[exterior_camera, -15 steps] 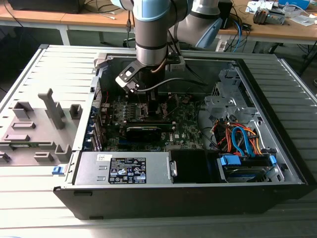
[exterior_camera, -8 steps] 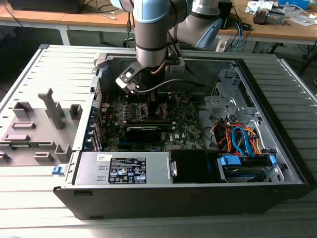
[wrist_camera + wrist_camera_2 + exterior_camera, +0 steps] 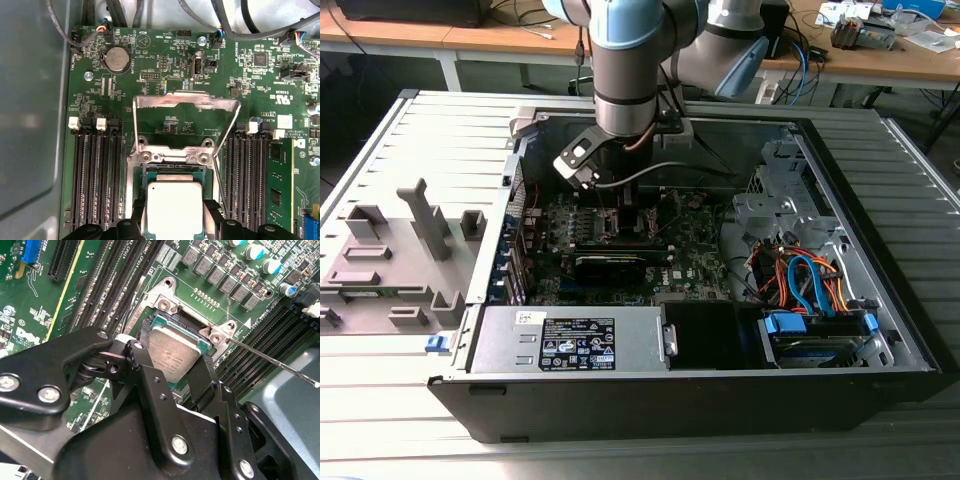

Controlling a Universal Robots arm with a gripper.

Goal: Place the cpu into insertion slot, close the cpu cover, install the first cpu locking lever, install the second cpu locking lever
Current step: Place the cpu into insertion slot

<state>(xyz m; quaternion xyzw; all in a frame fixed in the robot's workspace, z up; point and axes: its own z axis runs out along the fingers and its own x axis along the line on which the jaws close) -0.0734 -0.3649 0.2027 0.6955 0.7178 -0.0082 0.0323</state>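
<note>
My gripper (image 3: 173,346) is shut on the cpu (image 3: 172,360), a small square chip with a silvery top, one black finger (image 3: 144,332) on each of two opposite edges. The chip sits level right over the insertion slot (image 3: 172,171), a dark socket with a silver surround in the green board; I cannot tell whether it rests in it. In the first wrist view the gripper (image 3: 174,209) and the cpu (image 3: 174,200) show again, with the cpu cover (image 3: 186,101) swung up and open beyond the socket. A thin locking lever (image 3: 272,361) sticks out beside the socket. In the exterior view the gripper (image 3: 623,222) reaches down into the case.
Black memory slots (image 3: 95,175) flank the socket on both sides. A long black card (image 3: 610,268) lies in front of the gripper. The power supply (image 3: 570,340) and the drive bay with coloured cables (image 3: 810,285) fill the case's near side. A grey fixture (image 3: 390,260) stands at the exterior view's left.
</note>
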